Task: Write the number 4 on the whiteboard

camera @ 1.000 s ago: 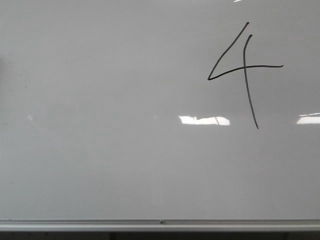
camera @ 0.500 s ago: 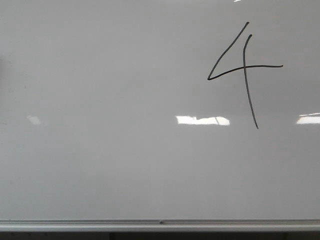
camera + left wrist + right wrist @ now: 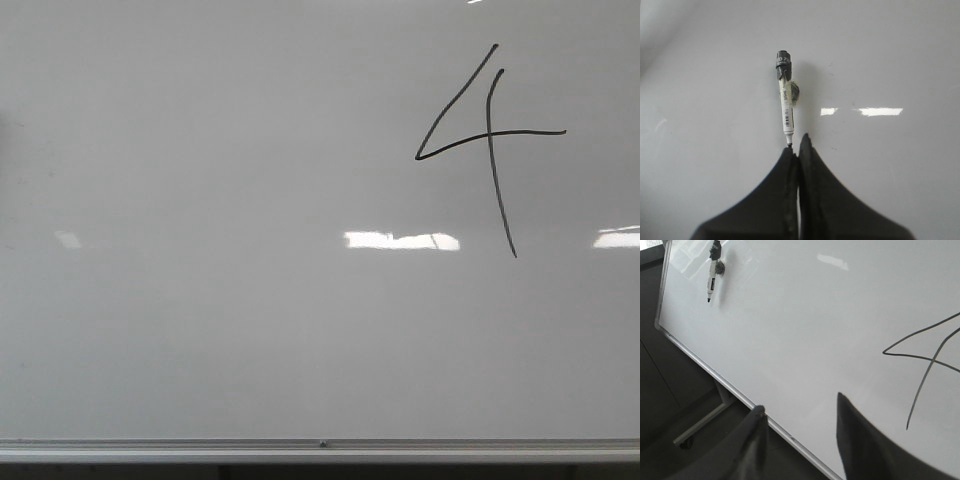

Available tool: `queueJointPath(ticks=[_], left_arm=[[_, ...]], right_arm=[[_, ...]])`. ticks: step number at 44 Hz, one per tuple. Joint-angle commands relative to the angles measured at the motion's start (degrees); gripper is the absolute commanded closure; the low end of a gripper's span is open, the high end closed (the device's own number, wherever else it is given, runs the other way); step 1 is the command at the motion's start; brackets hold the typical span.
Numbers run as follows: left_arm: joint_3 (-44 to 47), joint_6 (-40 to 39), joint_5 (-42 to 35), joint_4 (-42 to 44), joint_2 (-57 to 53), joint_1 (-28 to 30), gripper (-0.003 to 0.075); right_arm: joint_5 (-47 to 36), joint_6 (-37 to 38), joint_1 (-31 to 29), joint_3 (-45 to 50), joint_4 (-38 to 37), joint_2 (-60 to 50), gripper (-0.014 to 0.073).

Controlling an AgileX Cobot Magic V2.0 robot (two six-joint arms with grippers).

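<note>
Left hand: the left hand [image 3: 795,150] has its two dark fingers pressed together, nothing between them, right in front of the whiteboard [image 3: 900,60].
Marker: a marker [image 3: 785,100] sits on the board with its tip just at the fingertips, its dark cap pointing away; I cannot tell whether they touch.
Right hand: the right hand [image 3: 800,412] stands half open and empty, over the board's silver bottom rail [image 3: 700,362].
Number 4: the number 4 [image 3: 490,135] stands complete in thin black lines at the upper right of the board, open at the top.
Change: the 4 is as before; the middle light patch [image 3: 400,240] reaches a little further left.
Surroundings: dark floor and a wheeled stand leg [image 3: 702,422] show under the board.
</note>
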Motion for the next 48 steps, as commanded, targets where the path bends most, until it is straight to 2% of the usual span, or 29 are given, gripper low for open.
queueJointPath(ticks=[1,27,31,39,48], left_arm=[[0.3,-0.5,-5.1,-0.1,-0.8,-0.4,0.0741],[0.3,-0.5,-5.1,-0.1,-0.8,-0.4,0.0741],[0.3,-0.5,-5.1,-0.1,-0.8,-0.4,0.0741],[0.3,-0.5,-5.1,-0.1,-0.8,-0.4,0.0741],[0.3,-0.5,-5.1,-0.1,-0.8,-0.4,0.0741]], right_arm=[[-3.0,-0.1,-0.4,-1.3,2.0,0.1,0.0245],[-4.2,-0.1,-0.4,-1.3,2.0,0.1,0.0248],[-5.2,-0.1,-0.4,-1.3,2.0,0.1,0.0338],[-5.7,-0.1,-0.4,-1.3,2.0,0.1,0.0715],[-5.7,-0.1,-0.4,-1.3,0.4,0.1,0.0708]])
